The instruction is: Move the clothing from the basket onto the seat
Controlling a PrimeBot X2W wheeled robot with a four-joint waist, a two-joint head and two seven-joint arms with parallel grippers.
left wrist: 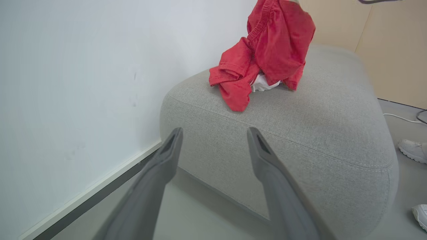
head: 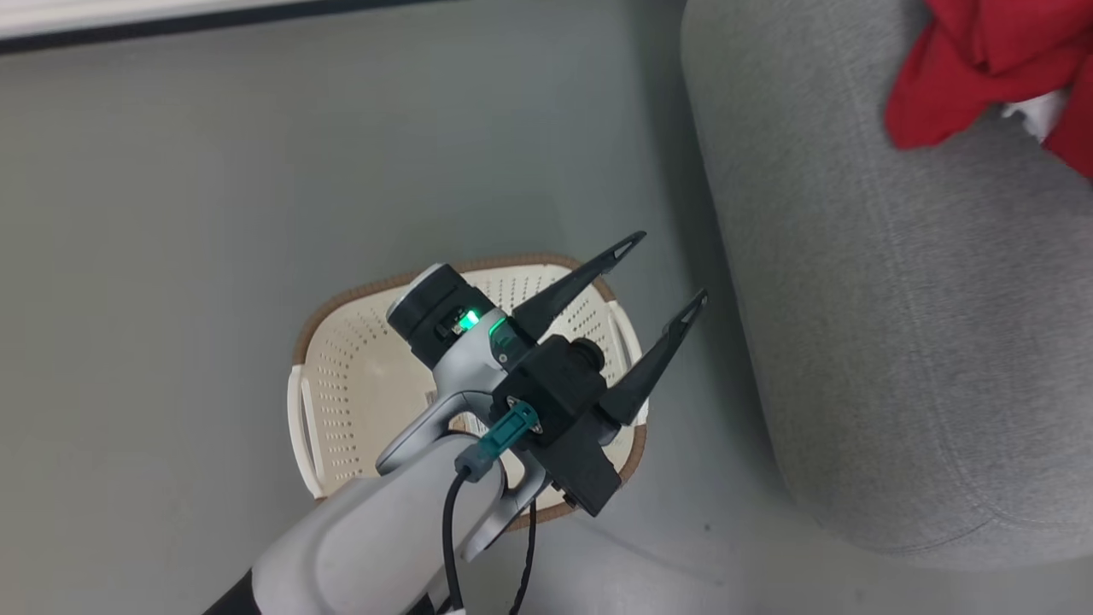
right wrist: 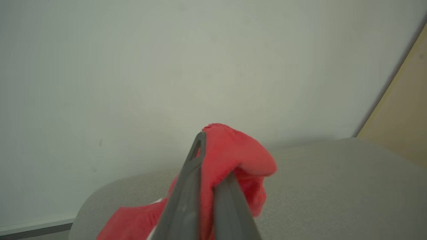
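— On the floor (head: pixel 213 171), head view: what is entered?
— One basket (head: pixel 359 384), cream with a brown rim, standing just beside the seat (head: pixel 897 299). Above it is the left gripper (head: pixel 673 265), its fingers spread wide with nothing between them. Clothing (head: pixel 982 60), red with a white patch, lies on the seat at the upper right corner, well apart from the basket.
— Left wrist view?
— The left gripper's two fingers (left wrist: pixel 156 173), parted and bare, pointing at the seat's rounded front. The clothing sits on the seat top near the wall (left wrist: pixel 66 66). Its lower folds rest on the cushion and its upper part rises out of the top of the picture. Two white shoes (left wrist: pixel 412 150) are on the floor at the right edge.
— Right wrist view?
— The right gripper (right wrist: pixel 215 156), fingers closed together, with a fold of the red clothing pinched between them and bulging over the tips. More of the red fabric hangs below, against the grey seat.
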